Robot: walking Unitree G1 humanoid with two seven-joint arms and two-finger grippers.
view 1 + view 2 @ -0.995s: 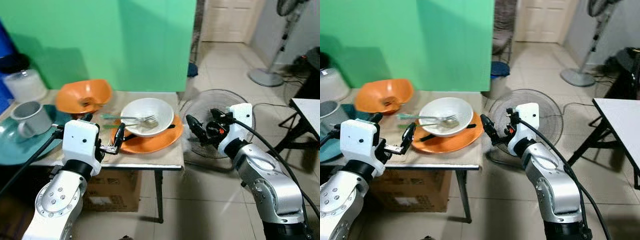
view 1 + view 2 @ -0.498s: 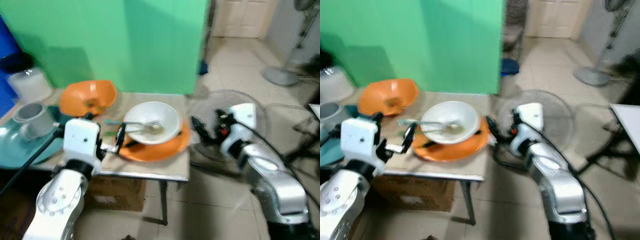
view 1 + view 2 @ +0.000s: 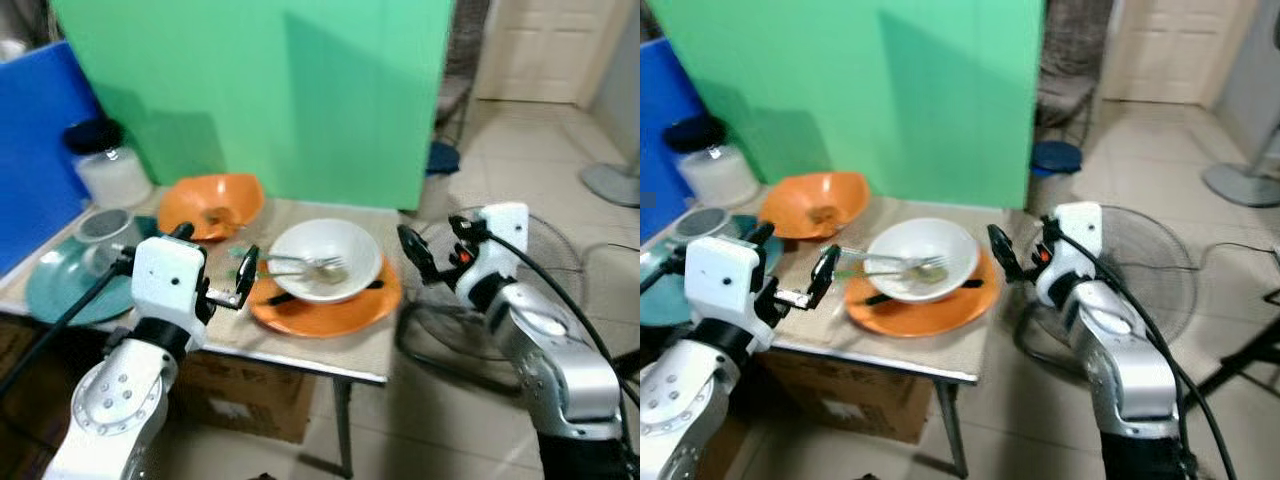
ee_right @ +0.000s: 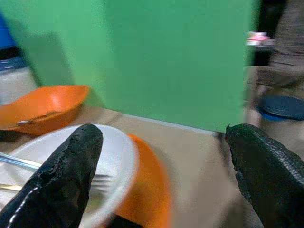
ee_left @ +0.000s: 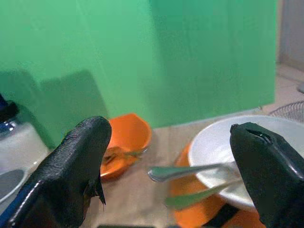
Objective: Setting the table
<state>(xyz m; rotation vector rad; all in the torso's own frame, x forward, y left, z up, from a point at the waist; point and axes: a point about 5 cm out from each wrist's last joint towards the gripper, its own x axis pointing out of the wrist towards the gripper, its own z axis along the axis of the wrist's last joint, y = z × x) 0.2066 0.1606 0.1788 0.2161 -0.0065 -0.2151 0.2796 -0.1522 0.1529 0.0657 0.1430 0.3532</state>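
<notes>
Left eye view: my left gripper (image 3: 212,272) hangs over the table's (image 3: 225,330) near edge with its fingers spread wide and empty, aimed at the stacked dishes. My right gripper (image 3: 413,255) sits just off the table's right edge, beside the orange plate (image 3: 335,312), fingers likewise parted and holding nothing.

On that plate rests the white bowl (image 3: 325,262), and across the bowl lie a fork (image 3: 305,263) and a second utensil, their handles jutting out past the rim toward my left gripper. I judge the bowl to be hard, glazed and slick, breakable if dropped; the cutlery is loose and would slide if I tilted the stack. The safest hold looks like the fork's free handle first, then the bowl by its rim.

Farther back stands an orange bowl (image 3: 210,205), with a teal plate (image 3: 55,290) carrying a grey cup (image 3: 100,226) at the left edge. Behind them is a lidded jar (image 3: 108,165).
</notes>
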